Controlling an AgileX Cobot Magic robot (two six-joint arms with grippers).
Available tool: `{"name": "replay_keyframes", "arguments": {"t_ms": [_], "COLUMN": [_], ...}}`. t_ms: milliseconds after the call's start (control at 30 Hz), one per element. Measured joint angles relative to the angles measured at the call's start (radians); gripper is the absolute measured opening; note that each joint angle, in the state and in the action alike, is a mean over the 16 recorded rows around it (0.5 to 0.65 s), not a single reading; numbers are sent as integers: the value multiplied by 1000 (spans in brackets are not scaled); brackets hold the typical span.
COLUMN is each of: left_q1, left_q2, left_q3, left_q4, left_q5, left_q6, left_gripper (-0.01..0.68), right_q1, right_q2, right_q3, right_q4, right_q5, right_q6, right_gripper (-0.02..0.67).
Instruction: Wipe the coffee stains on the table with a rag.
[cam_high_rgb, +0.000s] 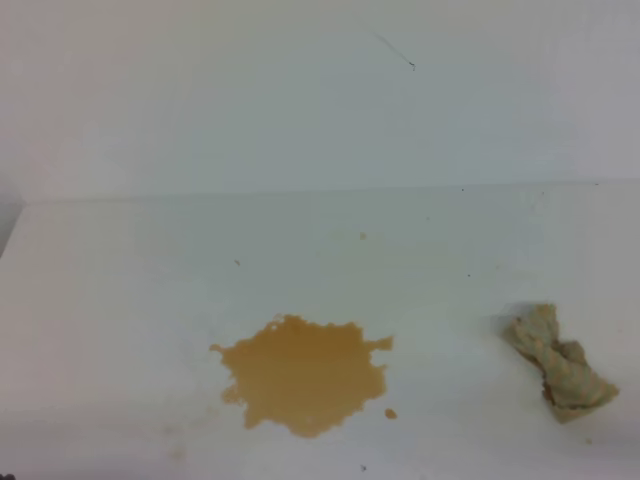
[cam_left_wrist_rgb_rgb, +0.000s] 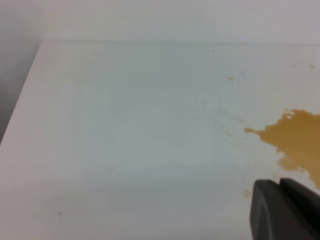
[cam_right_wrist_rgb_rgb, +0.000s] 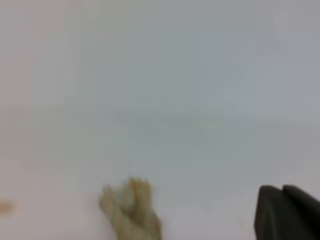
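One coffee stains (cam_high_rgb: 305, 375) blotch lies at centre front of the white bench (cam_high_rgb: 120, 300). Well apart to its right lies the crumpled rag (cam_high_rgb: 560, 362), untouched. Right claw (cam_right_wrist_rgb_rgb: 287, 212) is clenched and empty; left claw (cam_left_wrist_rgb_rgb: 285, 210) state cannot be told.

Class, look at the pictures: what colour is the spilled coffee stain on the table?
Orange-brown coffee stains, clearest in the exterior high view.
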Motion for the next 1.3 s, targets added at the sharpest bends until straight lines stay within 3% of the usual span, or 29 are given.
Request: {"name": "replay_keyframes", "arguments": {"t_ms": [333, 567, 1067, 1300], "left_q1": [0, 0, 0, 0], "left_q2": [0, 0, -2, -2], "left_q3": [0, 0, 0, 0], "left_q4": [0, 0, 0, 0], "left_q5": [0, 0, 0, 0], "left_q6": [0, 0, 0, 0], "left_gripper": [-2, -2, -2, -2], "right_q1": [0, 0, 0, 0], "right_q2": [0, 0, 0, 9], "right_q3": [-1, -2, -6, -85], "right_q4": [17, 15, 14, 18], "right_q5": [-448, -596, -338, -179], "right_q6": [126, 138, 118, 118], "right_gripper": [-3, -3, -3, -3]}}
